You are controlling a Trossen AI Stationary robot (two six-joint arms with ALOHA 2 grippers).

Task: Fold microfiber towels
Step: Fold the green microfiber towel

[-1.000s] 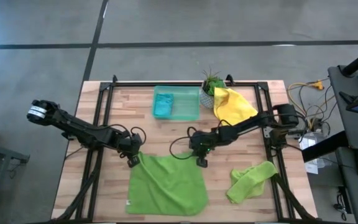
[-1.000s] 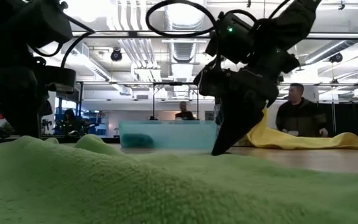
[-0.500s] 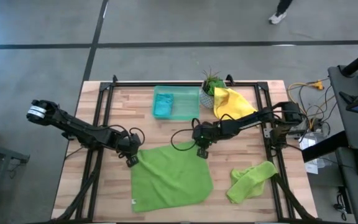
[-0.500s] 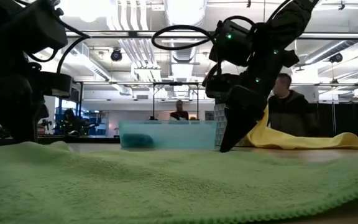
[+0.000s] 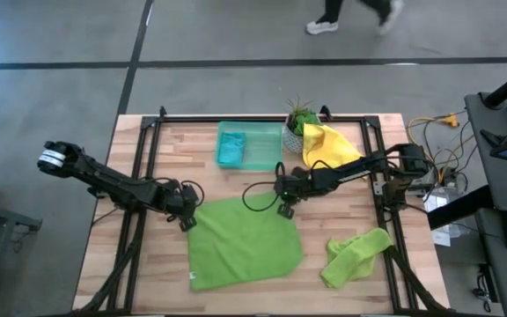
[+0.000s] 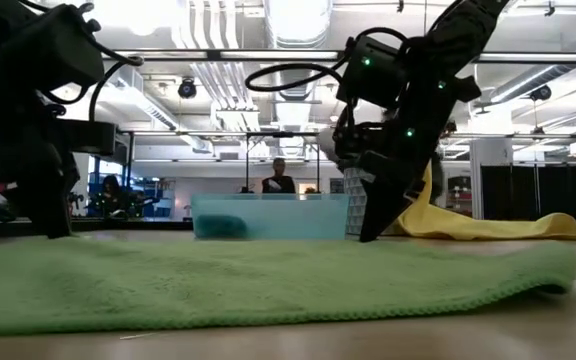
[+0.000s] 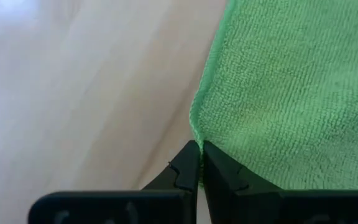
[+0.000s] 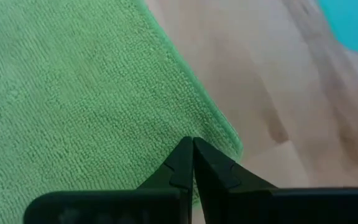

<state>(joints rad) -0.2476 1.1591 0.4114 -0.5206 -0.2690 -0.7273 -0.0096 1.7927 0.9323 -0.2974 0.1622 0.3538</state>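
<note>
A lime green towel (image 5: 245, 242) lies spread flat on the wooden table (image 5: 148, 264). My left gripper (image 5: 187, 222) is shut at its far left corner. My right gripper (image 5: 285, 210) is shut at its far right corner. A second lime green towel (image 5: 355, 255) lies crumpled at the near right. A yellow towel (image 5: 328, 148) lies bunched at the far right. A teal-blue towel (image 5: 230, 153) sits inside the translucent green tray (image 5: 264, 157). My left gripper pinches the towel's edge at its far left corner (image 7: 196, 127) between its two fingertips. The fingers slant steeply down from the table's left. The corner stays low, and the towel lies flat on the table. My right gripper has its shut fingertips on the towel just inside the far right corner (image 8: 219, 134). It slants steeply down from the table's right. The fingers hide whether cloth lies between them. The towel lies flat on the table.
A small potted plant (image 5: 299, 119) stands beside the tray at the far edge. A black frame (image 5: 139, 176) runs along the table's sides. Cables (image 5: 438, 132) hang off the right edge. Bare wood shows at the near left. People stand in the room behind.
Both grippers have gone toward the table's far edge, the right one farther, and it has tipped and rolled. They stayed shut. The green towel has slid with them; its humps have flattened and it now lies spread out.
</note>
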